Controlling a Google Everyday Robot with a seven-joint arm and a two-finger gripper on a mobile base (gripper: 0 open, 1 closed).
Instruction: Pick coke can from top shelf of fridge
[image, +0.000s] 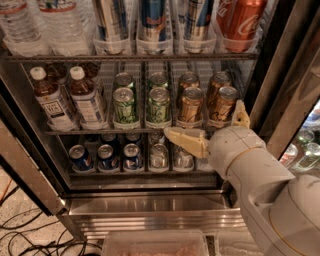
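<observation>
The red coke can (242, 20) stands at the right end of the top shelf (75, 58) of the fridge (150, 207), in a clear plastic lane tray; its top is cut off by the frame edge. My gripper (204, 118) is low on the right, in front of the middle and bottom racks, well below the coke can. It is open and empty: one cream finger (186, 140) points left, the other (241, 115) points up.
Tall blue-and-silver cans (152, 20) and water bottles (45, 25) fill the rest of the top shelf. Tea bottles (52, 102), green cans (157, 105) and gold-brown cans (192, 102) are on the middle rack. Short cans (107, 156) are below. The dark door frame (287, 75) is at right.
</observation>
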